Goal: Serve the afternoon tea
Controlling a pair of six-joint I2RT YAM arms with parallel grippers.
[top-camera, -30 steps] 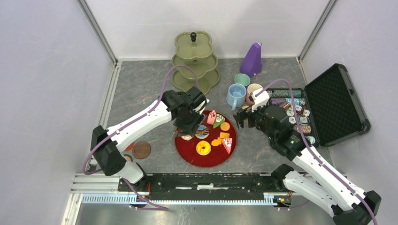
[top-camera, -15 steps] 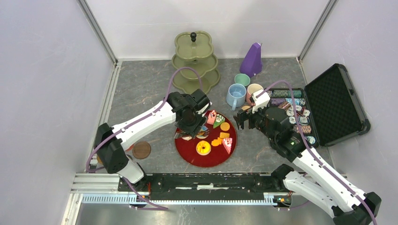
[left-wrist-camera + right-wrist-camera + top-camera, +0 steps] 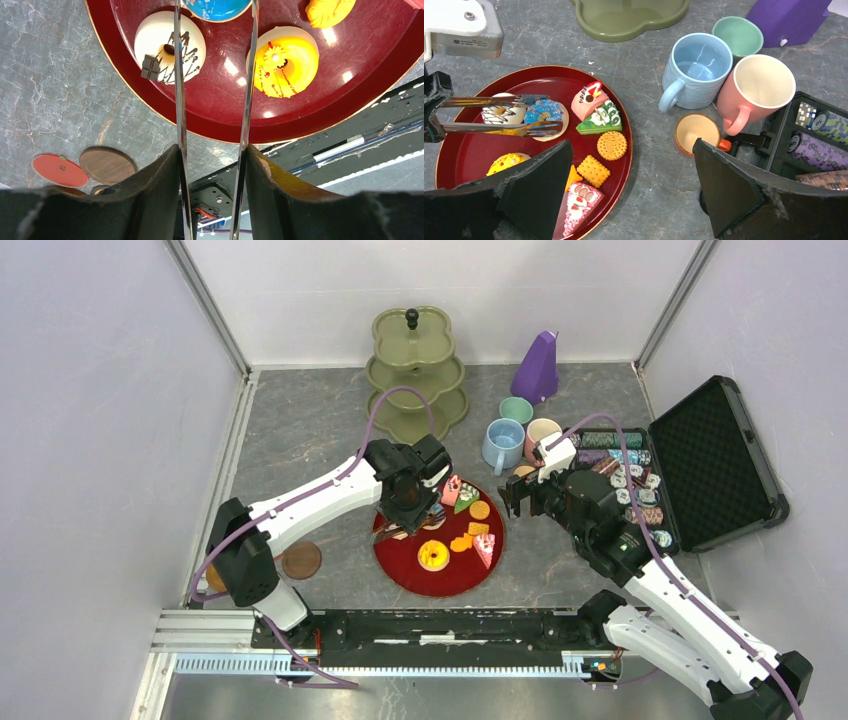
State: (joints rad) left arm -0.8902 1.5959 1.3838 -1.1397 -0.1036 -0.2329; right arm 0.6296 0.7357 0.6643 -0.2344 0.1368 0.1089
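While over tray (image 3: 220,112), left pincer (image 3: 212,162) around tongs (image 3: 178,75)

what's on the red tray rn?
White donut, blue donut, yellow donut, pink cake slice, green cake slice, strawberry cake slice, round biscuit, square biscuit. Tongs straddle the blue donut. Right finger half covers another orange piece.

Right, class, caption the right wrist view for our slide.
Tongs straddle a blue donut on the red tray beside a blue mug.
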